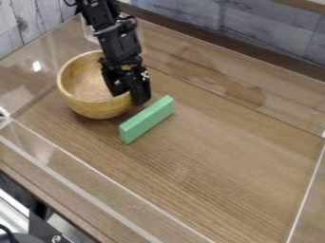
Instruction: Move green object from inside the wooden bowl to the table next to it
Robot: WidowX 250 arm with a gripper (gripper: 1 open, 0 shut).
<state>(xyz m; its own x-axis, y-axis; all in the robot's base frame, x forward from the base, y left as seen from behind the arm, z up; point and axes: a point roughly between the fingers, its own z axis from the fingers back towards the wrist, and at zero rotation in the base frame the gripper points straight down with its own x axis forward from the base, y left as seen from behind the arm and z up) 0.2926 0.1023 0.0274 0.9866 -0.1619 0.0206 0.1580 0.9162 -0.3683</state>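
The green object (147,118) lies flat on the table (216,161), just right of the wooden bowl (86,90) and outside it. The bowl's yellowish inside shows nothing in it. My black gripper (131,89) points steeply down at the bowl's right rim, between the bowl and the upper end of the green block. It is open, with the bowl's rim between its fingers. One finger (116,82) hangs over the bowl's inside. The other finger (141,94) is outside the rim, close to the block's upper end.
Clear acrylic walls (38,152) ring the tabletop, with a low front wall near the bottom edge. The arm (105,24) reaches in from the top left. Bare wood-grain surface stretches to the right and front of the block.
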